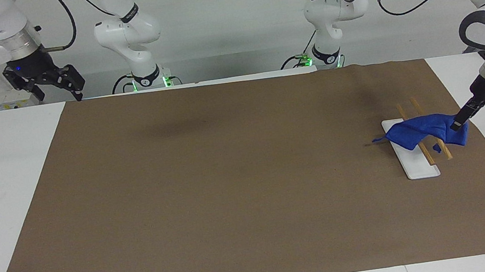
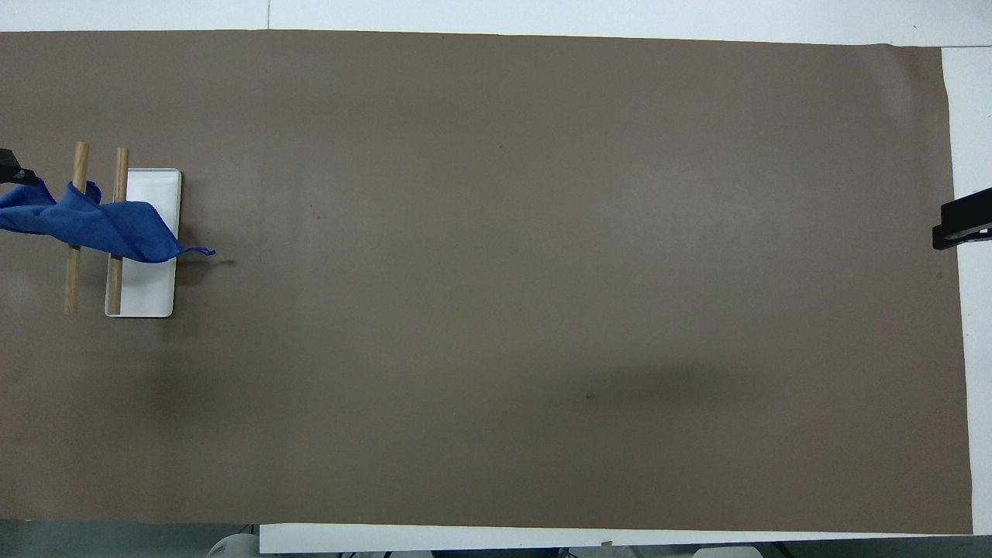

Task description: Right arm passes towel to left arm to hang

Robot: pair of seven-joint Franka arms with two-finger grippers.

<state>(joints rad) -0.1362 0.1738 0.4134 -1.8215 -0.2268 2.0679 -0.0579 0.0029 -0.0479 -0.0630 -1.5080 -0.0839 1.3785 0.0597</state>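
Small bright blue textured towel point(image 1: 427, 131) draped across two parallel wooden rods point(image 2: 76, 225) over a white rectangular base point(image 1: 415, 165), at the left arm's end of the brown-clothed desk point(image 1: 229, 180); thin loop tail trailing off the corner toward desk centre. Left arm's slim black hand point(image 1: 456, 124) at the towel's 3 o'clock edge in the facing view, touching the cloth; pinching or released, cannot tell. Right arm's blue-lit black hand point(image 1: 58, 83) raised over the right arm's end of the desk, waiting, fingers spread.
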